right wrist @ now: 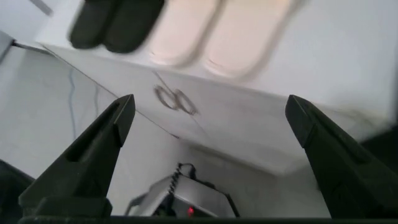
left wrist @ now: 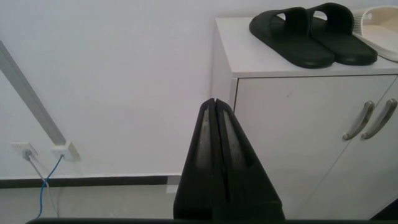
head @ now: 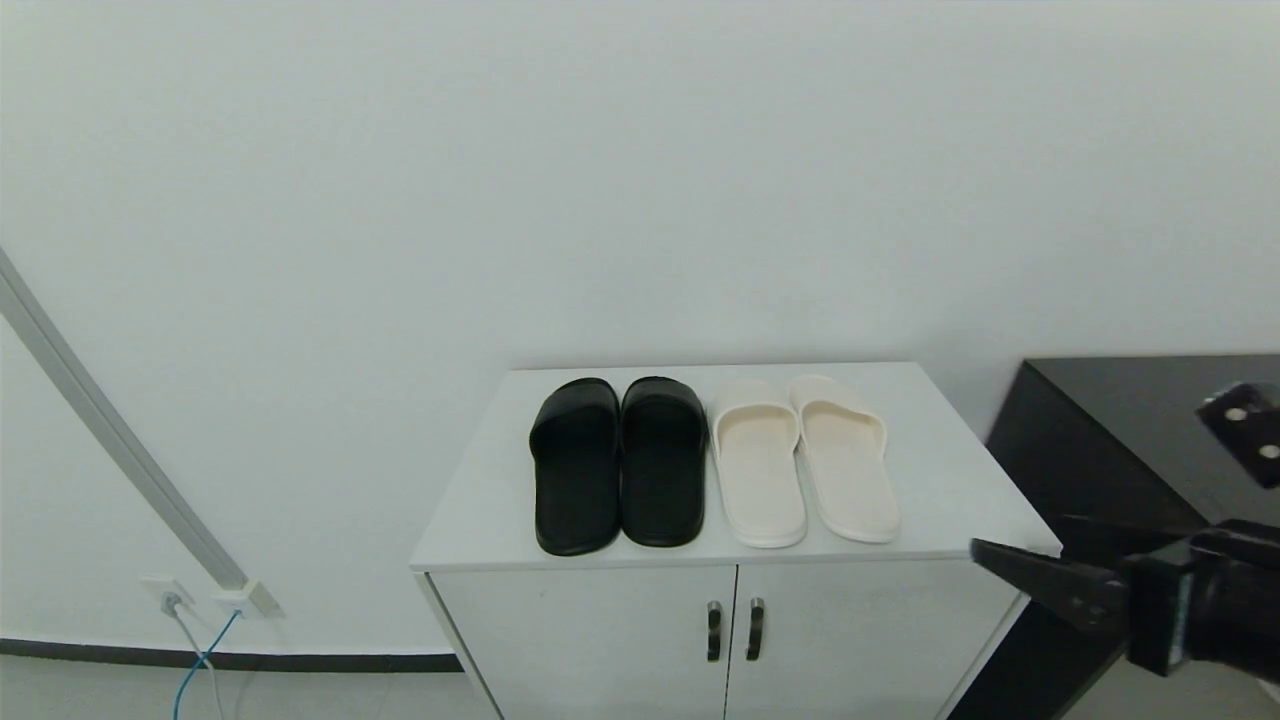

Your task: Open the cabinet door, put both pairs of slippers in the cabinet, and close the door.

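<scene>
A white cabinet (head: 930,470) stands against the wall with both doors shut; its two dark handles (head: 735,630) meet at the middle. On its top lie a black pair of slippers (head: 615,465) and, to their right, a cream pair of slippers (head: 805,460). My right gripper (head: 1020,533) hovers open by the cabinet's front right corner, holding nothing. From its wrist I see the handles (right wrist: 174,99) between the spread fingers (right wrist: 106,137). My left gripper (left wrist: 215,106) is shut and empty, left of the cabinet (left wrist: 292,106) and about level with its top.
A black table (head: 1150,420) stands right beside the cabinet. At the lower left, wall sockets with cables (head: 200,600) sit under a slanted grey conduit (head: 100,420). Bare floor lies left of the cabinet.
</scene>
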{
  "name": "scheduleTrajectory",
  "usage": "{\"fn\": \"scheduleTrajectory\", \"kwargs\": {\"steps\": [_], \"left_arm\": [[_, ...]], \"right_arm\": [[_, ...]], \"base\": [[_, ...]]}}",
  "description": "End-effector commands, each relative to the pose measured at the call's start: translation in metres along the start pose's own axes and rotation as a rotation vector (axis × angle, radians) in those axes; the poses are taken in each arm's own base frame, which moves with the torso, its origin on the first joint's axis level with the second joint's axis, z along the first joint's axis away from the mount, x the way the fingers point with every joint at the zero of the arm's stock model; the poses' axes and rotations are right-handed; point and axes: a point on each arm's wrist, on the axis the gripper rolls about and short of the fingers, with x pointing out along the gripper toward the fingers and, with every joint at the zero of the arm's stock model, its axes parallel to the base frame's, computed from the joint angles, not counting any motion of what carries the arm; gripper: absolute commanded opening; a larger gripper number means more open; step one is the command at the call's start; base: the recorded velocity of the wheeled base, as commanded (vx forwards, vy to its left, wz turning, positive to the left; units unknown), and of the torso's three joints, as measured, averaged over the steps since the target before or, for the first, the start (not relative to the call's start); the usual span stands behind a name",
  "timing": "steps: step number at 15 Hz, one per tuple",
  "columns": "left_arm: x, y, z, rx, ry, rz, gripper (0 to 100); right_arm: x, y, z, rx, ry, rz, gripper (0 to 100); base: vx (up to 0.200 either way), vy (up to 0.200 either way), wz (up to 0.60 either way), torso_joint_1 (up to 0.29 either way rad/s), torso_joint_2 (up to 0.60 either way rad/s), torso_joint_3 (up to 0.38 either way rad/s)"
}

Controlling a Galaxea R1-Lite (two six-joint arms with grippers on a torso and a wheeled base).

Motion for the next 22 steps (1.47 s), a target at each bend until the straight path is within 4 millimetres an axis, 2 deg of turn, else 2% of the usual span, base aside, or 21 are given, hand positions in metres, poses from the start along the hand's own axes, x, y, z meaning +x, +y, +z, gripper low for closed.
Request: {"fn": "scheduleTrajectory", "kwargs": {"steps": [1, 2, 6, 10, 12, 14, 20, 22], "left_arm": [[0.0, 0.0, 0.0, 0.0, 0.0, 0.001, 0], [0.0, 0.0, 0.0, 0.0, 0.003, 0.001, 0], [0.0, 0.0, 0.0, 0.0, 0.003, 0.001, 0], [0.0, 0.0, 0.0, 0.0, 0.002, 0.001, 0], [0.0, 0.0, 0.0, 0.0, 0.002, 0.001, 0], [0.0, 0.0, 0.0, 0.0, 0.003, 0.001, 0], [0.0, 0.0, 0.0, 0.0, 0.003, 0.001, 0], [0.0, 0.0, 0.0, 0.0, 0.003, 0.001, 0]], "right_arm": [[0.054, 0.036, 0.001, -0.012, 0.055, 0.013, 100], [0.064, 0.041, 0.001, -0.015, 0.053, 0.001, 100], [0.128, 0.064, -0.002, -0.01, 0.038, -0.119, 100], [0.174, 0.07, -0.012, -0.023, -0.009, -0.286, 100], [0.187, 0.071, -0.01, -0.023, -0.038, -0.319, 100], [0.214, 0.063, -0.005, -0.012, -0.07, -0.393, 100], [0.256, 0.049, -0.007, -0.077, -0.131, -0.436, 100], [0.263, 0.044, -0.004, -0.075, -0.143, -0.448, 100]], "base": [[0.0, 0.0, 0.0, 0.0, 0.0, 0.0], [0.0, 0.0, 0.0, 0.0, 0.0, 0.0], [0.0, 0.0, 0.0, 0.0, 0.0, 0.0], [0.0, 0.0, 0.0, 0.0, 0.0, 0.0], [0.0, 0.0, 0.0, 0.0, 0.0, 0.0], [0.0, 0.0, 0.0, 0.0, 0.0, 0.0], [0.0, 0.0, 0.0, 0.0, 0.0, 0.0], [0.0, 0.0, 0.0, 0.0, 0.0, 0.0]]}}
